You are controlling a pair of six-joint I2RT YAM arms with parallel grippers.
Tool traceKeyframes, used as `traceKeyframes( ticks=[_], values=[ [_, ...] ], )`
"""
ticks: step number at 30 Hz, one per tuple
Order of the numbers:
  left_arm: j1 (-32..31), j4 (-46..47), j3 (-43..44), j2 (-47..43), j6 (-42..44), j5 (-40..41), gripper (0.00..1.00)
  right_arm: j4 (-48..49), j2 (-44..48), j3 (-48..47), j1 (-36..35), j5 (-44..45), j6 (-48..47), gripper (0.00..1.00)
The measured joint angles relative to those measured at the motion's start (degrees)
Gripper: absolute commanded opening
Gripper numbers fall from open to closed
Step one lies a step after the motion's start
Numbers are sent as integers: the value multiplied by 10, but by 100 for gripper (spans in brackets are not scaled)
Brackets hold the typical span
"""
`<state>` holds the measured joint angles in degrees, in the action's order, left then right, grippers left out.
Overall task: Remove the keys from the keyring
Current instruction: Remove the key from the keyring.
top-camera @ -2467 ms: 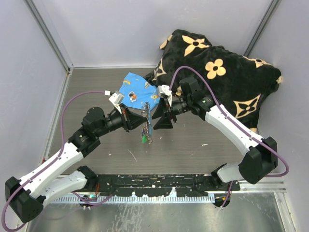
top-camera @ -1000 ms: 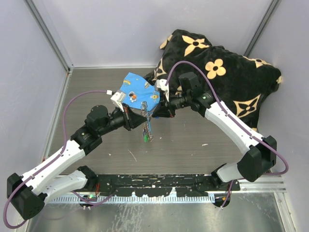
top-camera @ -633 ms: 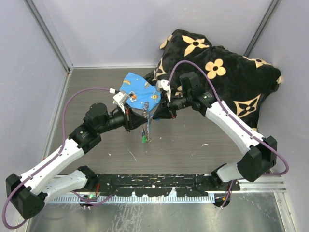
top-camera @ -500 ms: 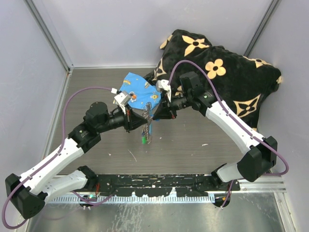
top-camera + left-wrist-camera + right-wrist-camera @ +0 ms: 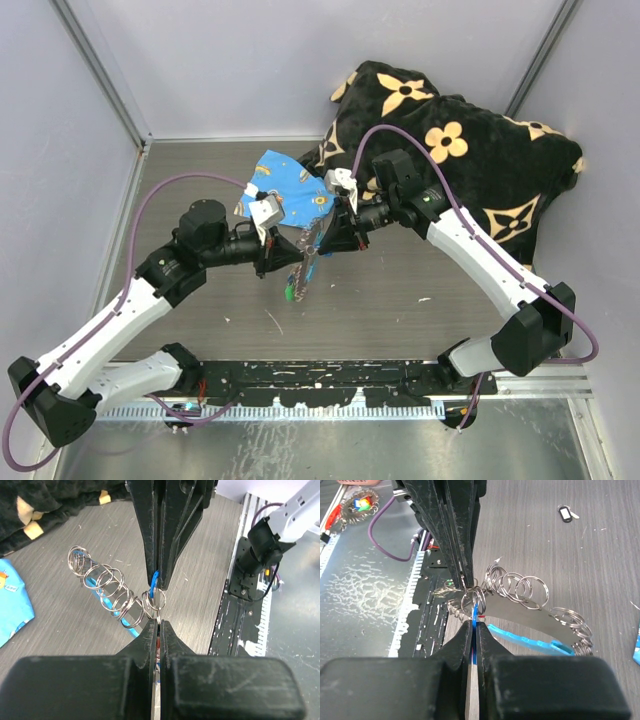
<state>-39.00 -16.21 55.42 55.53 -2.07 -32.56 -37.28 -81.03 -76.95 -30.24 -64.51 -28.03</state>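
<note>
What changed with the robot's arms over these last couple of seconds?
The left arm pushed forward and twisted its wrist, so the dangling keyring swung slightly left. The left gripper stayed pinched on it and the right gripper closed on it; right arm, cloth and pillow stayed put.

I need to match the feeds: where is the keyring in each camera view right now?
Top external: the keyring hangs at centre, where the two arms meet.
Left wrist: the keyring is a row of rings running from upper left to centre.
Right wrist: the keyring arcs from centre toward the right edge.
Shared landmark: the black base rail, at the bottom of the top view, on the right for the left wrist, on the left for the right wrist.
</note>
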Motion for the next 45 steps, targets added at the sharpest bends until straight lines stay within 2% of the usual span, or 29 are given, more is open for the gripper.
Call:
traceKeyframes(
  ticks=[11, 24, 45],
  values=[
    [0, -62, 37, 17, 133, -60, 0, -20, 0, 0, -2, -30, -16, 1],
    [0, -144, 86, 43, 237, -85, 0, -40, 0, 0, -6, -40, -16, 1],
    [0, -197, 111, 61, 298, -99, 0, -46, 0, -1, -13, -49, 7, 2]
  ],
)
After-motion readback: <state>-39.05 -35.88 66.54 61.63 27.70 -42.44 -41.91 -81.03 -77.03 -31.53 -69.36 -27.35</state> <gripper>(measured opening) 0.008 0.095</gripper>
